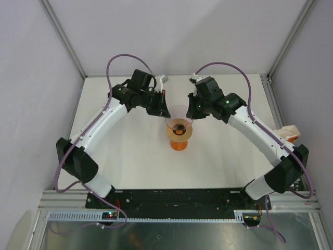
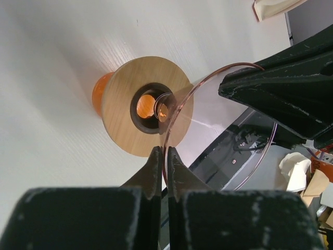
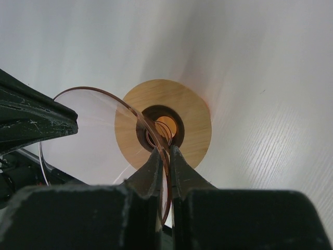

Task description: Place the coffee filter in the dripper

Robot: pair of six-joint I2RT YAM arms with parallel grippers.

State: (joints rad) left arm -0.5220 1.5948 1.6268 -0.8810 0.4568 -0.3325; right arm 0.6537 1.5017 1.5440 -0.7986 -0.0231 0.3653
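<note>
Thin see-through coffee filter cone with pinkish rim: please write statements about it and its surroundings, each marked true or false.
1. The left gripper and right gripper are both shut on the rim of the thin see-through cone-shaped coffee filter. True.
2. The filter's narrow end meets the centre hole of the orange, tan-topped round dripper. True.
3. The dripper lies on its side. False: it stands upright on the white table.
4. The left gripper holds the white-and-orange packet. False: it rests near the table's right edge.
</note>
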